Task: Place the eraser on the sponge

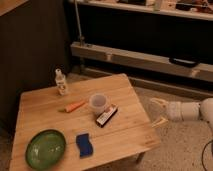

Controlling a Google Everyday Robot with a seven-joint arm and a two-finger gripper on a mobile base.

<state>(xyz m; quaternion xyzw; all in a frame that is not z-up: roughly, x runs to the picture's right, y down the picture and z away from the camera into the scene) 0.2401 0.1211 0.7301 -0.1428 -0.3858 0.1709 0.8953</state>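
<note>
Lying near the front edge of the bench, the sponge sits just beside the green bowl. Farther back, the eraser rests just beside the cup. Off the bench's right side hangs the gripper, jaws spread, empty.

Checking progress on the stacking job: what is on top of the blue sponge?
Nothing: the sponge shows a bare blue top. Its underside is hidden. The eraser lies on the table beside the cup. The gripper hangs open off the table's right edge.
</note>
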